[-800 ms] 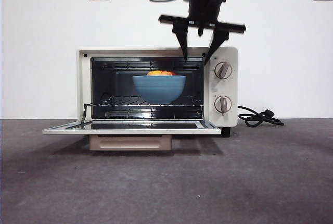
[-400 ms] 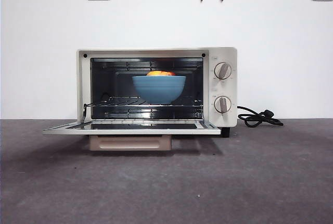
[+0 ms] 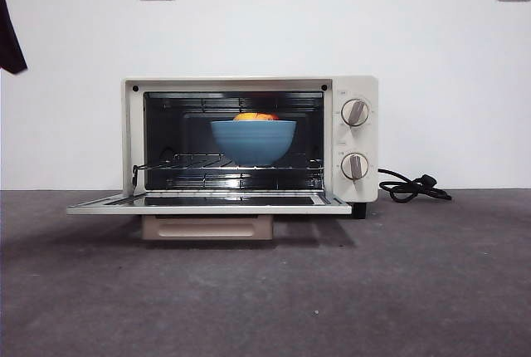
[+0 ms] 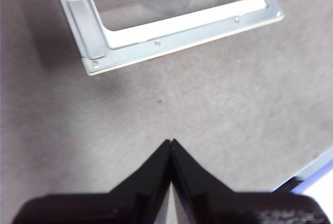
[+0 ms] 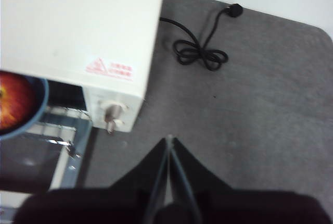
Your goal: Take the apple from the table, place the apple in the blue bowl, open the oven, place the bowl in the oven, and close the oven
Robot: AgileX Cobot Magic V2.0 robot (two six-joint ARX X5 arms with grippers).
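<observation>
No readable text on the oven (image 3: 249, 145)

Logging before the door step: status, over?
Left tool shut, above the table by the open door. Right tool shut, beside the oven. Apple in bowl on rack.

The left gripper (image 4: 171, 143) hangs above bare table (image 4: 234, 94), its two black jaws pressed together to a single point with nothing between them. Beyond its tip lies a corner of the oven's (image 4: 171, 34) opened door, flat and level: a pale metal frame with small screws round a glass pane. Its shadow darkens the grey surface beside the frame.
</observation>
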